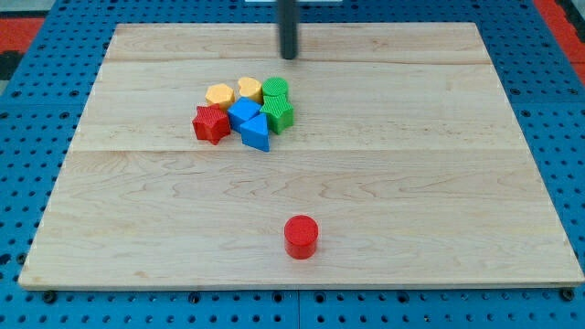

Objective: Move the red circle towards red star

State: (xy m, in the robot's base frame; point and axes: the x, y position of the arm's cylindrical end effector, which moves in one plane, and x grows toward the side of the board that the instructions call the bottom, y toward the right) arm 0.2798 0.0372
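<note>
The red circle (301, 236) sits alone on the wooden board near the view's bottom centre. The red star (211, 123) lies at the left edge of a cluster of blocks in the upper middle. My tip (290, 57) is at the view's top centre, just above and to the right of the cluster, touching no block and far from the red circle.
The cluster beside the red star holds a yellow hexagon (219, 94), a yellow heart (249, 89), two green blocks (275, 90) (279, 114), a blue block (243, 113) and a blue triangle (257, 133). The wooden board (439, 183) rests on a blue pegboard.
</note>
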